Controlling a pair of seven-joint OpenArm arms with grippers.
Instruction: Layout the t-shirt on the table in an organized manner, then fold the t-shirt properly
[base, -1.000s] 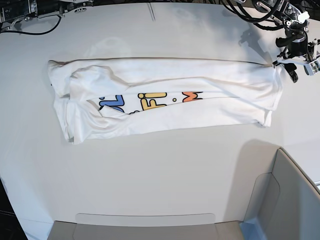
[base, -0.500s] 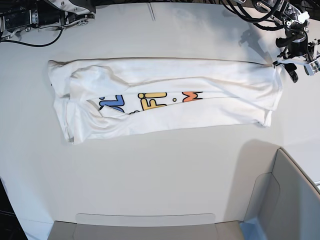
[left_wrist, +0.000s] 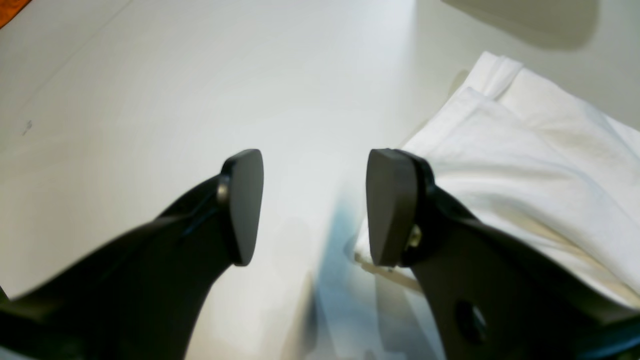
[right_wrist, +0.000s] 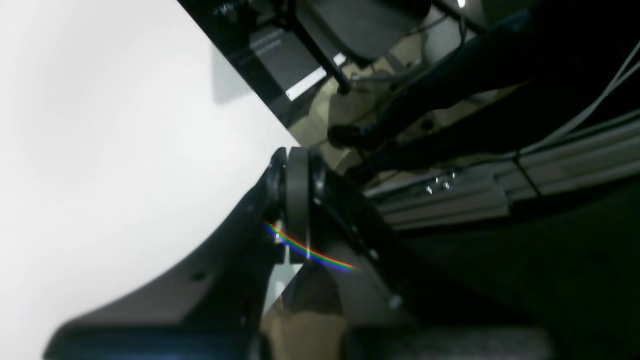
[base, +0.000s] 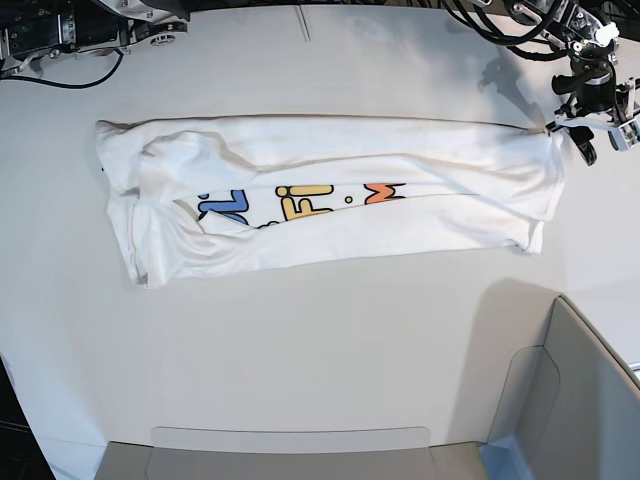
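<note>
Nothing on the worktop (base: 320, 340) has shifted since the earlier frames: the t-shirt (base: 330, 200) remains a long folded band across the middle, print strip showing. The left pincer (left_wrist: 315, 207) hovers at the band's end with its jaws apart and empty, one finger (left_wrist: 392, 205) over the cloth edge. The right pincer (right_wrist: 295, 200) sits at the worktop's edge, jaws pressed together on nothing.

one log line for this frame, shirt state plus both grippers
t-shirt: folded into long band on table | left gripper: open, empty, at shirt's end | right gripper: shut, empty, off table edge
</note>
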